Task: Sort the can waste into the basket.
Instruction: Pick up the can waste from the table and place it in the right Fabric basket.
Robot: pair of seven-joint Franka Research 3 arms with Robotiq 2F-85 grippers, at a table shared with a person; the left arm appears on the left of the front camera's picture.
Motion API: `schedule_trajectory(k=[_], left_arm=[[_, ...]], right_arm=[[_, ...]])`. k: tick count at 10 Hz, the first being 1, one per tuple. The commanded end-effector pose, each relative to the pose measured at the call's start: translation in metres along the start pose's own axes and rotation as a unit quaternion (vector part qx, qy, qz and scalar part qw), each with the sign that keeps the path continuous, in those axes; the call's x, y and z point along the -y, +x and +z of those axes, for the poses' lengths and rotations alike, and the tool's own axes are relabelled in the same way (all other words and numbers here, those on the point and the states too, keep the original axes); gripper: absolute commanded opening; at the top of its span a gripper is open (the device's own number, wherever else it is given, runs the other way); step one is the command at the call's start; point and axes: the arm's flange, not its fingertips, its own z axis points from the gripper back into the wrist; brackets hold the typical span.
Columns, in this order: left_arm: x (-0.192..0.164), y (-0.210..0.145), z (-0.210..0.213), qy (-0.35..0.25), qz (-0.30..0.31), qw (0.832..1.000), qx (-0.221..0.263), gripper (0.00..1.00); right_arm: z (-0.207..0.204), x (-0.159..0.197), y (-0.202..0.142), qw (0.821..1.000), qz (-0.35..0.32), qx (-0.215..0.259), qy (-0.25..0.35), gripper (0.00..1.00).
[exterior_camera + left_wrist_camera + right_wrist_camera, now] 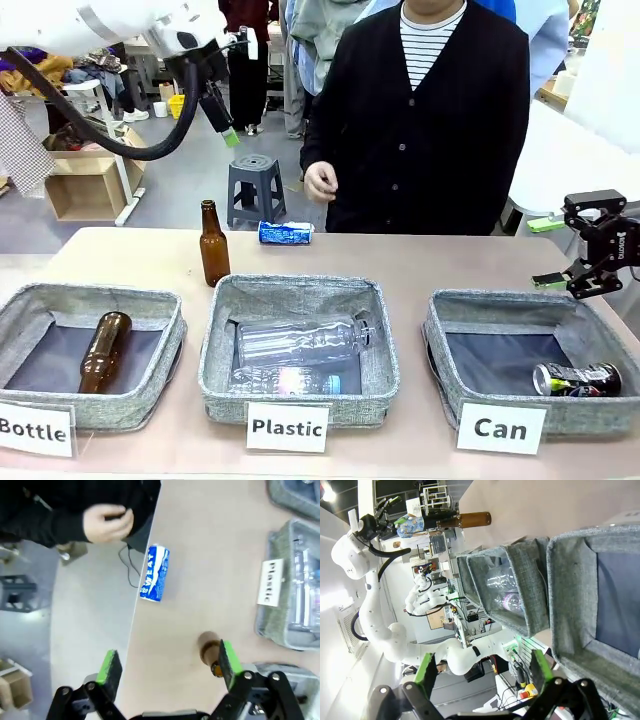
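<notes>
Well ahead of the left pincer (170,665), held high with pads wide apart and empty: blue and white can (154,573) on its side by the far edge of the table (215,555), near the person's hand (107,522), likely laid there for pickup. Close under one pad, upright brown bottle (210,647), probably the reason for the high hover. Close ahead of the right pincer (548,254), likewise parted and empty: Can basket (500,300) with the dark can (577,379) already inside, so seemingly half sorted.
</notes>
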Motion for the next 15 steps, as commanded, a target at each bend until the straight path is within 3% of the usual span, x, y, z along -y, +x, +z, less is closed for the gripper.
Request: schedule_trajectory(k=[1,2,3,4,5,7,8,9,11,15], left_arm=[[-0.029,0.001,-0.004,-0.069,-0.049,0.996,0.004,1.00],[-0.053,-0.044,0.035,-0.101,-0.048,0.990,0.087,1.00],[-0.062,-0.105,0.090,-0.071,0.011,0.989,0.131,1.00],[-0.054,-0.177,0.147,-0.088,0.017,0.978,0.190,1.00],[-0.045,-0.246,0.182,-0.050,0.092,0.970,0.221,1.00],[-0.010,-0.362,0.197,-0.035,0.152,0.939,0.307,1.00],[0.008,-0.403,0.191,-0.021,0.196,0.922,0.333,1.00],[0.028,-0.435,0.183,-0.005,0.213,0.905,0.368,1.00],[0.058,-0.466,0.167,0.010,0.224,0.888,0.402,1.00],[0.045,-0.450,0.160,-0.001,0.218,0.898,0.382,1.00]], right_arm=[[0.000,-0.001,0.000,1.000,0.004,0.001,-0.001,1.00],[0.000,-0.001,0.000,1.000,0.004,0.001,-0.001,1.00],[0.000,-0.001,0.000,1.000,0.004,0.001,-0.001,1.00],[0.000,-0.001,0.000,1.000,0.004,0.001,-0.001,1.00],[0.000,-0.001,0.000,1.000,0.004,0.001,-0.001,1.00],[0.000,-0.001,0.000,1.000,0.004,0.001,-0.001,1.00],[0.000,-0.001,0.000,1.000,0.004,0.001,-0.001,1.00],[0.000,-0.001,0.000,1.000,0.004,0.001,-0.001,1.00],[0.000,-0.001,0.000,1.000,0.004,0.001,-0.001,1.00],[0.000,-0.001,0.000,1.000,0.004,0.001,-0.001,1.00]])
